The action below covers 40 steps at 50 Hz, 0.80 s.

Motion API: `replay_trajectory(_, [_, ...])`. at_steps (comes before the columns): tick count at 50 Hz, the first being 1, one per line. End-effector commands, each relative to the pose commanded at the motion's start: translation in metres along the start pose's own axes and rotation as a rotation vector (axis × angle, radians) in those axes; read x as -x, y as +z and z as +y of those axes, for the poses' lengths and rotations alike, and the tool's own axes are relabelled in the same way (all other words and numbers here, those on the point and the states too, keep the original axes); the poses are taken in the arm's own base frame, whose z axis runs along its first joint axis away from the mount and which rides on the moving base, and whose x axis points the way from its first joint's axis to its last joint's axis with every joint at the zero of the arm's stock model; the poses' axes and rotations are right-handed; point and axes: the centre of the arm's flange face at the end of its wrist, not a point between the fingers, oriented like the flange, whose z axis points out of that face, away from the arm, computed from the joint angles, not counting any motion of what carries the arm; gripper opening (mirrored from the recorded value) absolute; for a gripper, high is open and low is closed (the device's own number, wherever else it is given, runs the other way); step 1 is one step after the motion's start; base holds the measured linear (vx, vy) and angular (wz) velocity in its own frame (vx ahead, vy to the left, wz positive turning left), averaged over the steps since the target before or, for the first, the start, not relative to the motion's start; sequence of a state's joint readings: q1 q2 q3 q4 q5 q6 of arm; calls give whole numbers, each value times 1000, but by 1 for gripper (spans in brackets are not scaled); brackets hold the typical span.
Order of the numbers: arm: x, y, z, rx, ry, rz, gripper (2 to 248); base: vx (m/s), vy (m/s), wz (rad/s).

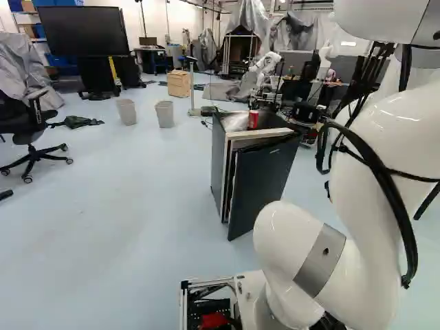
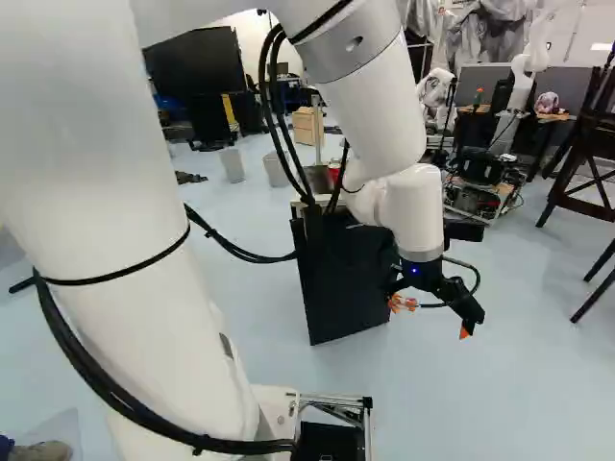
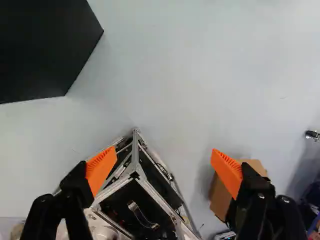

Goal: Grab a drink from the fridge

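White robot arm (image 1: 381, 165) looms near at the right of the left base view; farther off, a red drink can (image 1: 253, 119) stands atop the dark mini fridge (image 1: 262, 180). In the right base view, the black gripper (image 2: 432, 316) hangs right of the fridge. In the wrist view, its jaws are spread wide apart.

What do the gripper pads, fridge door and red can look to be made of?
Gripper pads: probably rubber or flexible plastic, matte, with fine ribs. Fridge door: perhaps painted metal or plastic, with a smooth, even dark face. Red can: likely thin metal, judging by its cylindrical shape; too small to confirm.
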<state>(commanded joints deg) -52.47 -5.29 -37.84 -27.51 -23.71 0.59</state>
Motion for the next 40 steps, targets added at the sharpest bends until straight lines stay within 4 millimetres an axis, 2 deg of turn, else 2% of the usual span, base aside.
replay_trajectory(21, [30,-10,-22,75,-236,46,247,0,0,0])
replay_trajectory(40, [51,-19,-49,110,-429,160,247,0,0,0])
